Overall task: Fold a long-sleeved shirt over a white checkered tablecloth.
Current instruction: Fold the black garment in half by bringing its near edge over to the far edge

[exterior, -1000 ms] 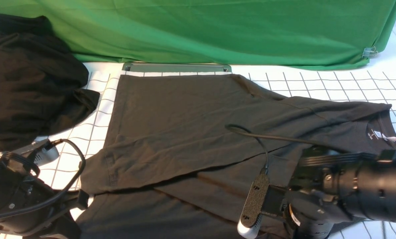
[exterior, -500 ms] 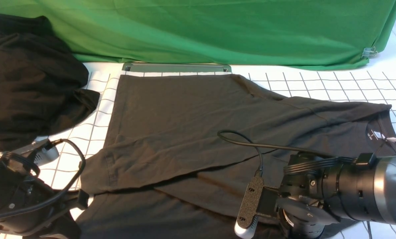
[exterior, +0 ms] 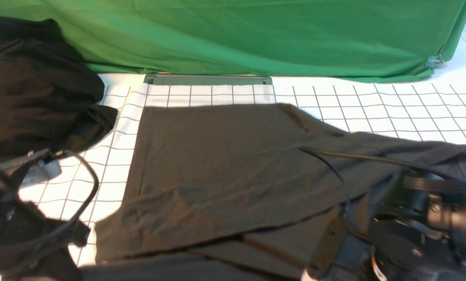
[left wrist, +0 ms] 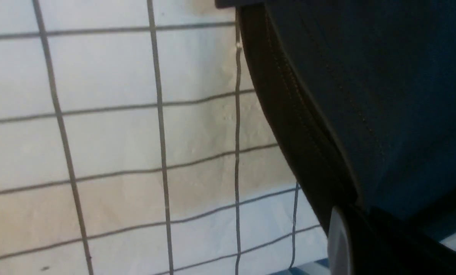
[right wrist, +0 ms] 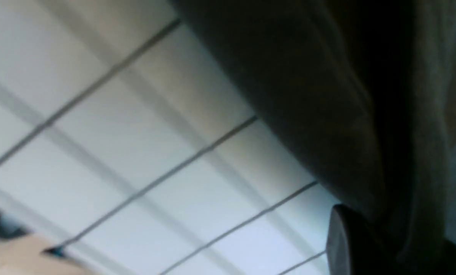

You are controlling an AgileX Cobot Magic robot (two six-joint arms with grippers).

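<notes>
My left claw (left wrist: 359,225) and right claw (right wrist: 356,233) clamp the charcoal knit shirt (exterior: 225,164) by its near edge, over white checkered tablecloth (exterior: 373,105); green cloth (exterior: 256,35) behind.

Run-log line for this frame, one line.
left gripper: shut on long-sleeved shirt hem | right gripper: shut on long-sleeved shirt edge | long-sleeved shirt: spread on white checkered tablecloth

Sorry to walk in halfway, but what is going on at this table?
A two-armed robot is folding a dark grey shirt on a white checked tablecloth. The shirt lies spread out, with one layer already folded over the rest. Both arms are at its near edge: the left hand and the right hand are each shut on the shirt's cloth. A black heap of cloth sits at the far left, and a green cloth hangs behind.
</notes>
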